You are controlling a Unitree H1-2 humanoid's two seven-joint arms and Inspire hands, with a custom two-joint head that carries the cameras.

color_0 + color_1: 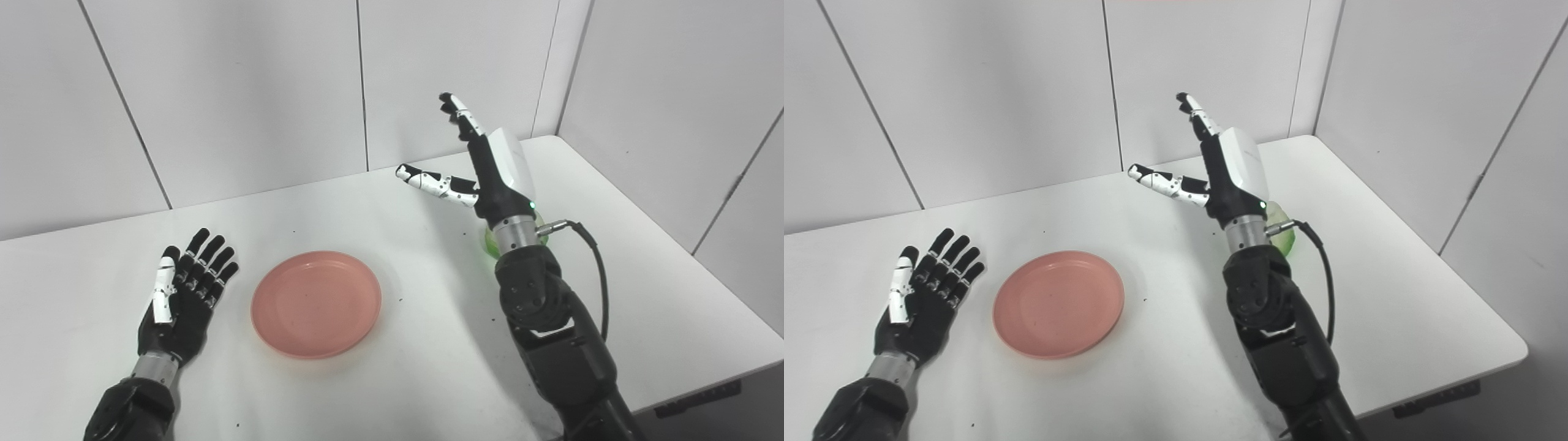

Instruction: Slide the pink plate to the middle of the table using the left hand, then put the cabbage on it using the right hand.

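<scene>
Two hands spread wide, pink plate (316, 304) between, cabbage (1281, 236) behind right wrist

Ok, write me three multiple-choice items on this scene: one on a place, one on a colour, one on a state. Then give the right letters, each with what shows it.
1. Where does the pink plate lie?
A. Between the two arms, nearer the left hand
B. At the far right corner of the table
C. Under the right hand

2. What colour is the cabbage that shows behind the right wrist?
A. Purple
B. Light green
C. Orange

3. What is the state of the right hand?
A. Shut on the cabbage
B. Pressed flat on the plate
C. Raised above the table, fingers apart, holding nothing

Key:
1 A, the plate lies just beside the left hand, clear of the right arm.
2 B, a light green edge shows past the wrist in both views.
3 C, fingers and thumb spread in the air with nothing between them.
</scene>
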